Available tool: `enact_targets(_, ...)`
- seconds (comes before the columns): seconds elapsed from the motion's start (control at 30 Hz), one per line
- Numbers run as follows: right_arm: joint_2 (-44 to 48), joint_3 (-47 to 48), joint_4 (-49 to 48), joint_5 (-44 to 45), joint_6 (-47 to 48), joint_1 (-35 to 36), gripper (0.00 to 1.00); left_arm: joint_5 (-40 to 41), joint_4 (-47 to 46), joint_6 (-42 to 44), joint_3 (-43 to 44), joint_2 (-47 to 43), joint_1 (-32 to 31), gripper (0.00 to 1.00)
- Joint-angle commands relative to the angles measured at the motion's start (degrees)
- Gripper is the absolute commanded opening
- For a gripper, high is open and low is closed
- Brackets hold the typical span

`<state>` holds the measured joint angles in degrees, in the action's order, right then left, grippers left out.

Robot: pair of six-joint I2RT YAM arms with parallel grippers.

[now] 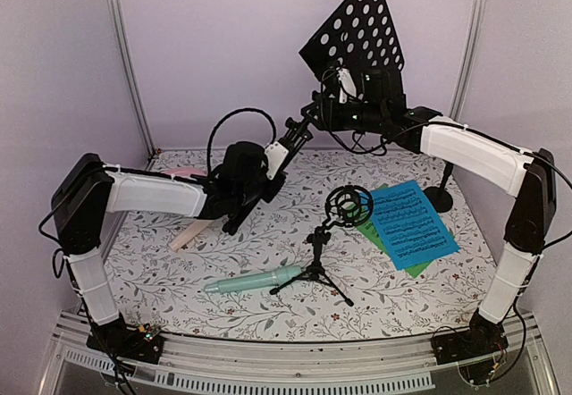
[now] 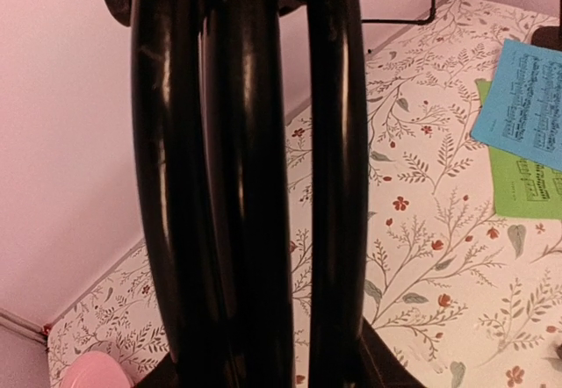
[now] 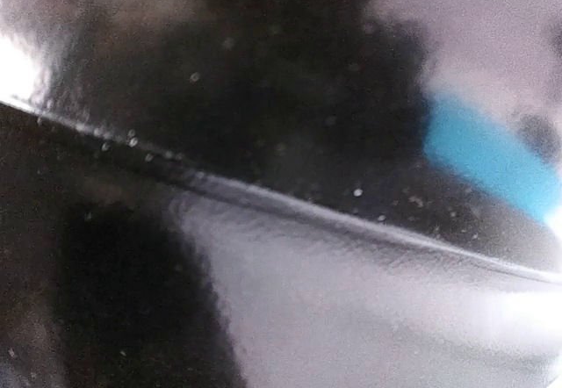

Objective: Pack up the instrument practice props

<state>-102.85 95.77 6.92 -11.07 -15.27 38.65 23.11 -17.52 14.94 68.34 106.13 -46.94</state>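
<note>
Above the back of the table [image 1: 134, 261], the black perforated music rack [image 1: 362, 24] is held clear of the surface and tilted, between the 2 arms. Its folded legs [image 2: 246, 177] are shown in the left wrist view as 3 black tubes packed side by side. They are clasped by the left gripper [image 1: 277, 156], which is closed around the bundle. The right gripper [image 1: 342, 85] is placed at the lower edge of the perforated plate. Its jaws are being opened, and the right wrist view is filled by a blurred, glossy black surface.

On the right part of the table, the blue music sheet [image 1: 413, 223] is laid over the green music sheet [image 1: 416, 270], which is mostly covered. Just left of them, 1 small black microphone tripod [image 1: 315, 265] is stood upright with a ring mount on top. The mint microphone [image 1: 253, 281] is laid on its side beside the tripod's feet. The beige microphone [image 1: 190, 235] is partly hidden under the left arm. Behind the sheets, a round-based black stand [image 1: 440, 197] is seen, and a pink object [image 1: 183, 172] is found at the back left
</note>
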Motion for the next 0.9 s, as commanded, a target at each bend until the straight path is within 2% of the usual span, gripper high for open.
enact_targets(0.0,2.2,0.8,-3.5,-3.6,3.9,2.1,0.47,-3.6,-7.2,6.5,7.2,-1.3,0.3,0.00)
enact_targets(0.3,4.4,1.0,-2.2,-4.6,4.2,2.2,0.48,-5.0,-5.0,11.4,9.7,-1.7,2.0,0.00)
enact_targets(0.5,8.5,0.1,-2.2,-5.2,4.1,2.1,0.49,-8.4,0.0,13.6,10.6,-2.8,3.2,0.00)
enact_targets(0.67,12.2,-0.6,-2.2,-7.0,3.5,2.2,0.51,-20.1,10.2,8.8,15.1,-2.9,6.5,0.00)
enact_targets(0.87,17.7,-2.3,-2.5,-8.4,2.7,2.1,0.54,-28.9,18.4,4.8,19.1,-0.9,7.9,0.00)
